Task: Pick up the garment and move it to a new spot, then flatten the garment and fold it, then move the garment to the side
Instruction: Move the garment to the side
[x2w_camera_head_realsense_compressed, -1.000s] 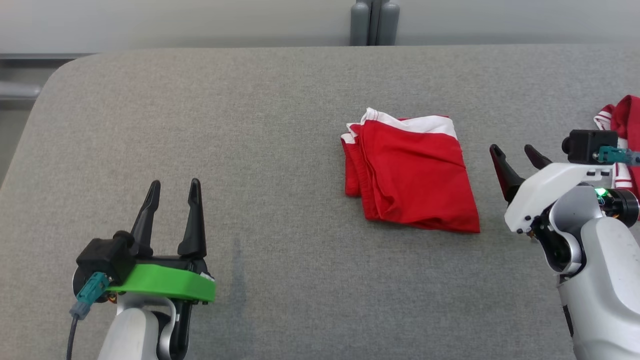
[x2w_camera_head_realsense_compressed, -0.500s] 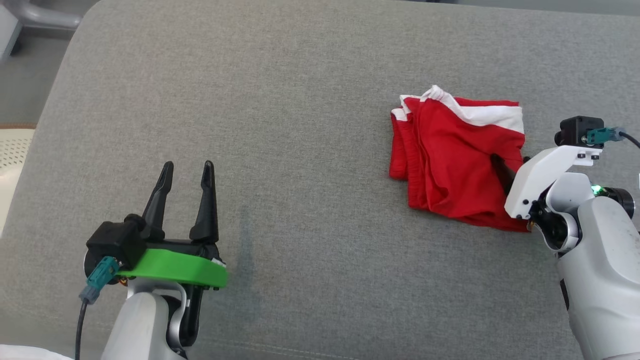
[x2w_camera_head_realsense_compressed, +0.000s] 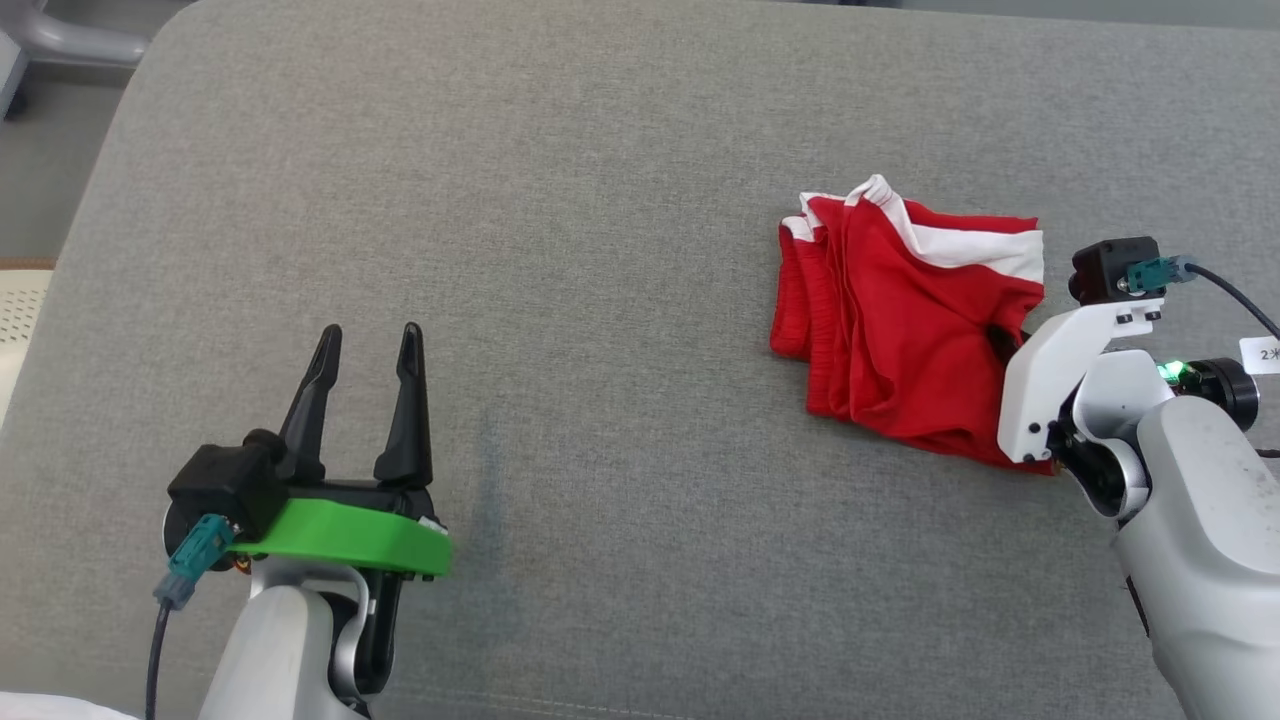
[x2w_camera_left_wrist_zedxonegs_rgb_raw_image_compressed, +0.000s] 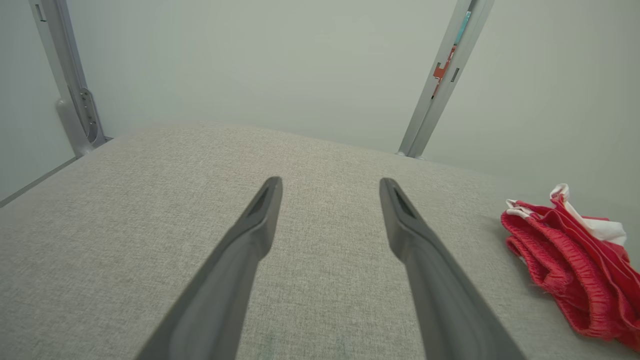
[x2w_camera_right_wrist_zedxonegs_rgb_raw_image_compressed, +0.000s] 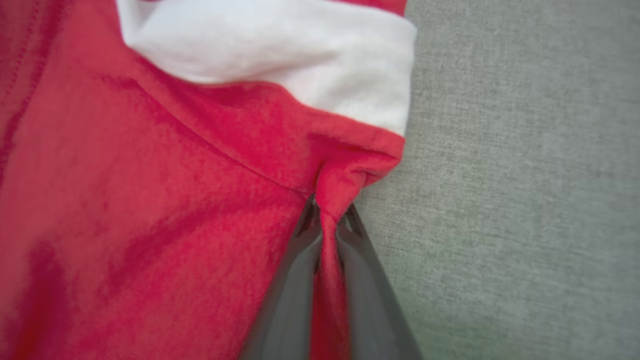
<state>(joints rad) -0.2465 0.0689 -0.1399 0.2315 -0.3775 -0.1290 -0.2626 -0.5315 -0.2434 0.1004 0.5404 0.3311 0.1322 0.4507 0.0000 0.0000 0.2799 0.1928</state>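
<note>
Right pincer (x2w_camera_right_wrist_zedxonegs_rgb_raw_image_compressed: 327, 217) pinched shut on fold at right edge of red-and-white garment (x2w_camera_head_realsense_compressed: 900, 330), lying folded on right half of grey tabletop (x2w_camera_head_realsense_compressed: 560, 200). Left pincer (x2w_camera_head_realsense_compressed: 370, 332) spread, holding nothing, well apart at near left. Open cloth between them; rounded corner far left.

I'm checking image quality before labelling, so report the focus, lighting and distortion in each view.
Head view: sharp and evenly lit, no glare on the garment or the left gripper. Left wrist view: its fingers soft up close; the frame posts splay outward, likely wide-lens distortion. Right wrist view: blurred, the garment and right gripper smeared; the table weave somewhat clearer.
</note>
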